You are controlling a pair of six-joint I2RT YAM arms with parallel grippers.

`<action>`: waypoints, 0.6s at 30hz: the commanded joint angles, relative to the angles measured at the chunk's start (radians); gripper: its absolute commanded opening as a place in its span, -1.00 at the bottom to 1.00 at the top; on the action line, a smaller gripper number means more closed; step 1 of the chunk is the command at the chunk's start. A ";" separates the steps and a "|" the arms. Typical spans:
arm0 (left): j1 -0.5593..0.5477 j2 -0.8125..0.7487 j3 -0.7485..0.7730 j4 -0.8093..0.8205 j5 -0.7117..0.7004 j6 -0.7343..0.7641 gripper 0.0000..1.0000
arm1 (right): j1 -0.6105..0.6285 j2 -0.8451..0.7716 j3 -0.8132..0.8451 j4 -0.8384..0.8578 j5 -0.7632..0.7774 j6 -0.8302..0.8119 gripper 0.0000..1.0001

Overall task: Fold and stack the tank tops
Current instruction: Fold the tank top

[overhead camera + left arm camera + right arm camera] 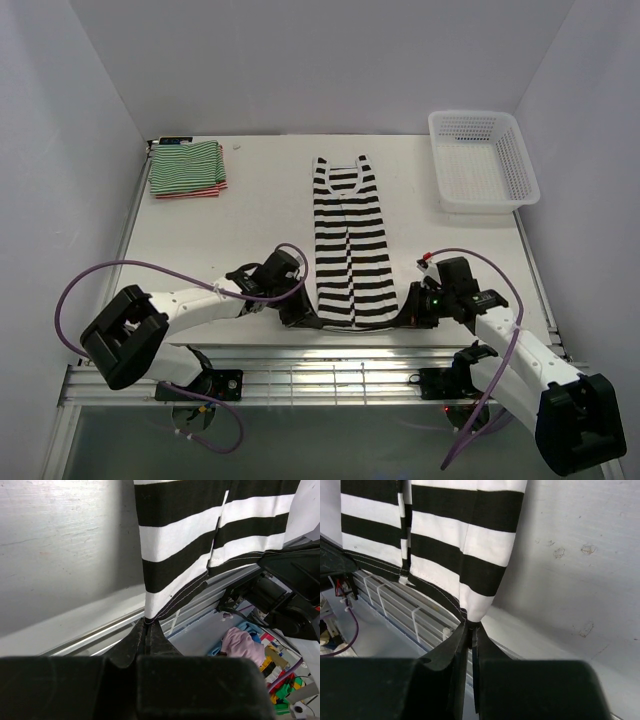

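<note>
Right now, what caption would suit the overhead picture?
Left gripper and right gripper pinch near corners of the black-and-white top; folded tops and basket behind.

Black-and-white tank top (465,540): cut off at 12 o'clock in both wrist views; hem corners buried inside left gripper (146,624) and right gripper (470,626). Red-and-white top (190,193), 10 o'clock: mostly hidden under green-and-white top (186,162).

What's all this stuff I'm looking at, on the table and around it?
black-and-white tank top: one, wide stripes, flat mid-table, hem at near edge
green-and-white tank top: one, folded, far left corner, top of pile
red-and-white tank top: one, folded, under the green one
basket: one, white lattice, far right corner
table: one, white
left gripper: one, black, pinching the hem's left corner
right gripper: one, black, pinching the hem's right corner
</note>
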 commanded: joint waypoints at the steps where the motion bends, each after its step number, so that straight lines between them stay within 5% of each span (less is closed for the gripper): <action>1: -0.005 -0.022 0.049 -0.045 0.001 0.018 -1.00 | 0.006 0.025 0.105 -0.034 0.039 0.002 -0.85; 18: 0.173 0.115 0.328 -0.008 -0.030 0.108 -1.00 | 0.000 0.249 0.455 0.070 0.223 -0.025 -0.84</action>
